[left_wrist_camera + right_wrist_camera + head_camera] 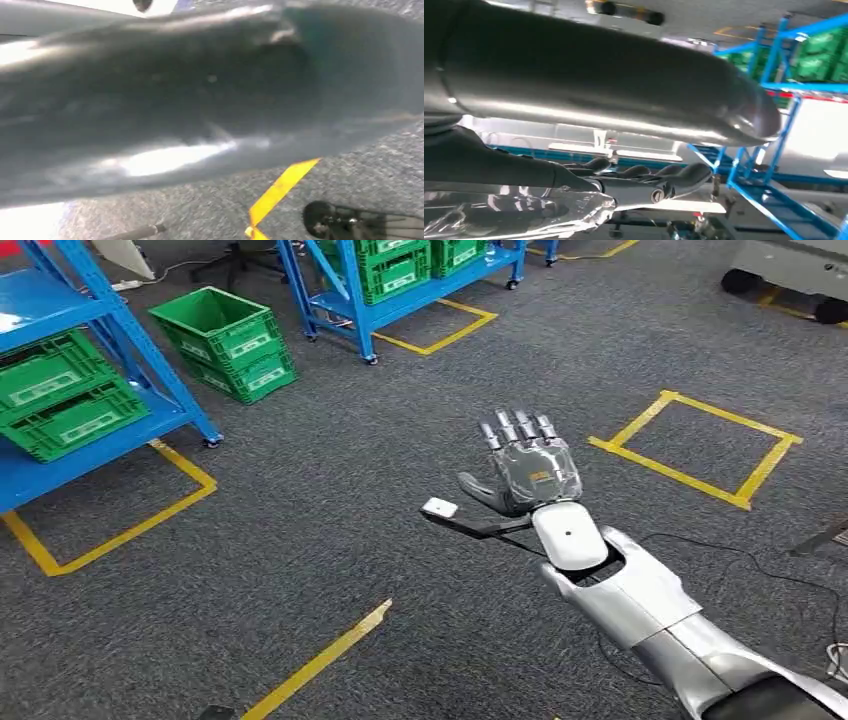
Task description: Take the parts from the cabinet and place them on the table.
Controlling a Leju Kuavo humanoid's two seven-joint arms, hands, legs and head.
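Right hand: the right hand [527, 465] is raised at centre right of the head view, palm open toward the floor, fingers [517, 427] apart and extended, holding nothing. A clear plastic cover sits over the back of the hand.
Right arm: the silver right arm [640, 605] comes in from the lower right corner; a thin black cable trails beside it on the carpet.
Left hand: cannot tell how its fingers lie; the left wrist view is a blurred grey mass over carpet and a strip of yellow tape.
Cabinet: blue shelving [95, 405] at upper left, a second blue rack [400, 290] at upper centre, both well apart from the hand.
Parts: none visible as such. Green crates [65, 400] on the upper-left shelf and a stack of green crates [228, 343] on the floor beside it; the top floor crate looks empty, contents of the shelf crates hidden.
Floor: grey carpet [330, 500], yellow tape squares [700, 445] at centre right.
Table: no table in sight.
Handling, judged: the crates look like stiff, light moulded plastic, not fragile; best taken by the rim or a side wall, level, so loose parts inside do not slide.
Stage, judged: early; approach to the shelving not yet made.
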